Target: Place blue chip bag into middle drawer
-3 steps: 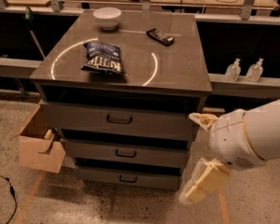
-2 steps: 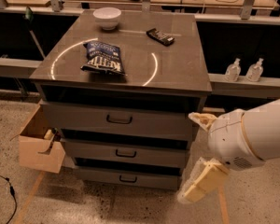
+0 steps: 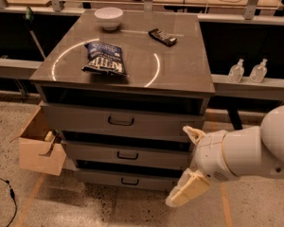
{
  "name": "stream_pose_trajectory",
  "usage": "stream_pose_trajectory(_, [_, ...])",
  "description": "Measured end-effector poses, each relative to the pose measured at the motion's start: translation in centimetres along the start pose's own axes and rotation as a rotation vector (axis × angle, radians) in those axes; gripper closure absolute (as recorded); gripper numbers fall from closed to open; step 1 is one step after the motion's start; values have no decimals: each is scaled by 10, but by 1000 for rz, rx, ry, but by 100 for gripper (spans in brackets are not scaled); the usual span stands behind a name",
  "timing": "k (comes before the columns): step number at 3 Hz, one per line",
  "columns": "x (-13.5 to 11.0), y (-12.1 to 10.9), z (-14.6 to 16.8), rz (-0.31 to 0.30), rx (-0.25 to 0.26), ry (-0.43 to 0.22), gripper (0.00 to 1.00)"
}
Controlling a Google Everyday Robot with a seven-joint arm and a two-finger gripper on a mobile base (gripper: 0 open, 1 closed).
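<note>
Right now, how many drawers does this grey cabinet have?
3 grey metal drawers, stacked: top drawer, middle drawer, lowest drawer. None seems hidden. The cream-coloured claw hangs open by the cabinet's lower right front.

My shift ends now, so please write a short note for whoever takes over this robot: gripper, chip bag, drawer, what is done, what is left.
Gripper: open and empty, low at the right front of the cabinet.
Blue chip bag: lying on the cabinet top, left of centre.
Middle drawer: shut.
Done: nothing yet.
Left: open the middle drawer, grasp the bag, place it inside.
</note>
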State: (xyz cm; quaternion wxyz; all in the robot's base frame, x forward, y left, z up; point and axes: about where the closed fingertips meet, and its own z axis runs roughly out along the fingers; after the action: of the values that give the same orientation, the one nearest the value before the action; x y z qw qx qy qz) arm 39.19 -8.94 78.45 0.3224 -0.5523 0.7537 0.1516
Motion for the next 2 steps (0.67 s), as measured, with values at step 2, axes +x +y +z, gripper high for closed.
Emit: stream_pose_trajectory(2, [24,9,71,-74,-76,-21,0])
